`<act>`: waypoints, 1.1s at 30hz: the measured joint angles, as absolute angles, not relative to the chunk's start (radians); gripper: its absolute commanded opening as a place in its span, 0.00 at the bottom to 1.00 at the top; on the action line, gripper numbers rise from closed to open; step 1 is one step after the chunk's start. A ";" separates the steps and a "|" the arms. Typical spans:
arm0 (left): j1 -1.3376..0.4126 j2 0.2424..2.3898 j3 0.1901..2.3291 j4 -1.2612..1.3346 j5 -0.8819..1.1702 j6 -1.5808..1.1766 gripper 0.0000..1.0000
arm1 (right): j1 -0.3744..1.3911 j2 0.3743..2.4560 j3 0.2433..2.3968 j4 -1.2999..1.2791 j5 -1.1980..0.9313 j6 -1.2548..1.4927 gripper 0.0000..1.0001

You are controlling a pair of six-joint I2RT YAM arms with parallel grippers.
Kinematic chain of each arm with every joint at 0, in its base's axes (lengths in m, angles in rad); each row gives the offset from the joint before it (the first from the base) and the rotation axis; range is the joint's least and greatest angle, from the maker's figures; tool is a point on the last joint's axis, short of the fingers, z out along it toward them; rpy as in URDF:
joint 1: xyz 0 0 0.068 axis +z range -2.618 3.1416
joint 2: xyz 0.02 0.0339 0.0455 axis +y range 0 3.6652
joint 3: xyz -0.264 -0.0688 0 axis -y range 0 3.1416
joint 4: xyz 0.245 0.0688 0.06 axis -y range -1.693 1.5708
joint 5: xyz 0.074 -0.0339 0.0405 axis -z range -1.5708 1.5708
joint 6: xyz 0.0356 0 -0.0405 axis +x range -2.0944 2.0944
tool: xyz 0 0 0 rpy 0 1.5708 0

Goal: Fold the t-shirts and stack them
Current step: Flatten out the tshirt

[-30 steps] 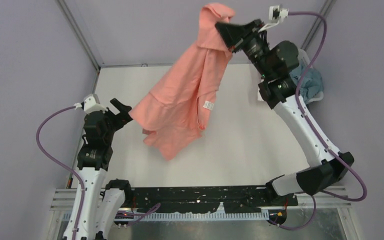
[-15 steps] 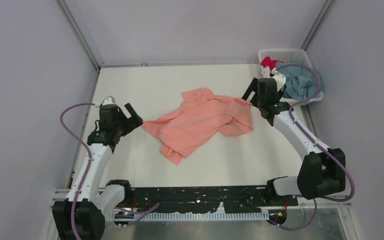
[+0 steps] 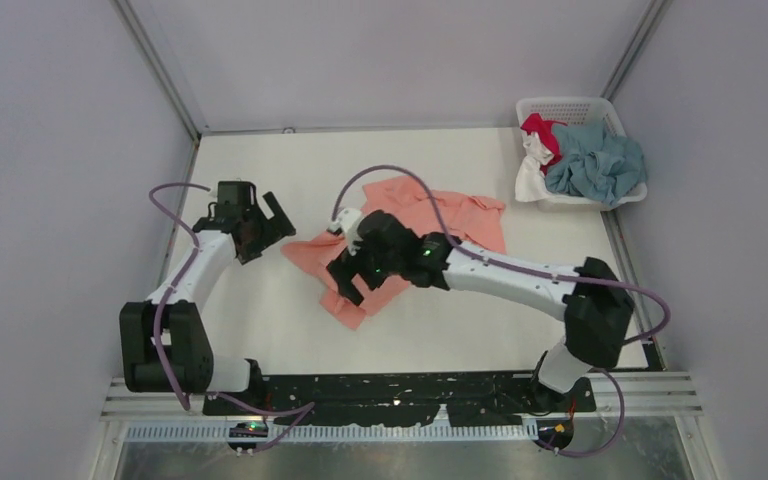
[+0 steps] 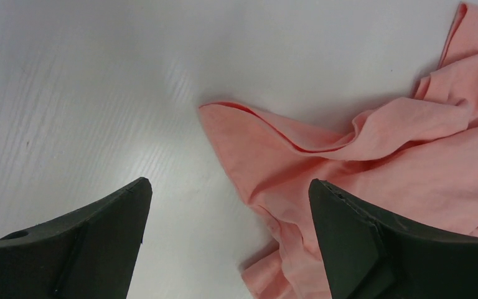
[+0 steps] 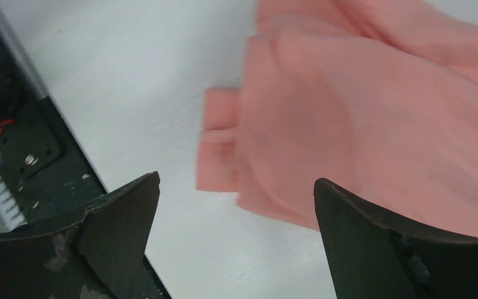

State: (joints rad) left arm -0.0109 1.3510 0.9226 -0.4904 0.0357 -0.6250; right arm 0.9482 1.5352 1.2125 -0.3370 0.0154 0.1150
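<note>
Loosely crumpled pink t-shirt, left end effector apart, right end effector apart

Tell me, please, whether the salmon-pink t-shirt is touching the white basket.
Apart. The top view shows bare table between the salmon-pink t-shirt and the white basket.

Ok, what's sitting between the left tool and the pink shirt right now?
Nothing but bare white table. The left wrist view shows the open left tool facing a corner of the pink shirt, with only tabletop between them.
</note>
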 measured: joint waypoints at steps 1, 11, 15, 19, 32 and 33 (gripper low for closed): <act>-0.011 1.367 0.928 -0.491 0.035 -0.625 0.99 | 0.997 1.591 1.245 -0.340 -0.033 0.085 1.00; 0.032 1.411 0.921 -0.487 0.036 -0.643 0.99 | 1.163 1.982 1.483 -0.490 -0.284 -0.136 0.84; 0.035 1.417 0.904 -0.486 0.039 -0.647 0.99 | 1.156 2.015 1.483 -0.544 -0.216 -0.165 0.79; 0.035 1.425 0.901 -0.487 0.046 -0.647 0.99 | 1.148 2.016 1.462 -0.555 -0.147 -0.181 0.69; 0.035 1.443 0.901 -0.486 0.065 -0.647 0.99 | 1.121 1.991 1.380 -0.508 -0.071 -0.169 0.05; 0.035 1.444 0.901 -0.484 0.073 -0.648 0.99 | 1.121 1.966 1.350 -0.502 -0.066 -0.165 0.05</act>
State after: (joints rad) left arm 0.0353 1.4441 0.9009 -0.4843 0.0727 -0.6479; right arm 1.1206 1.9656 1.3499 -0.5018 -0.0658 -0.1654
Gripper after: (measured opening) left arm 0.992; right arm 0.079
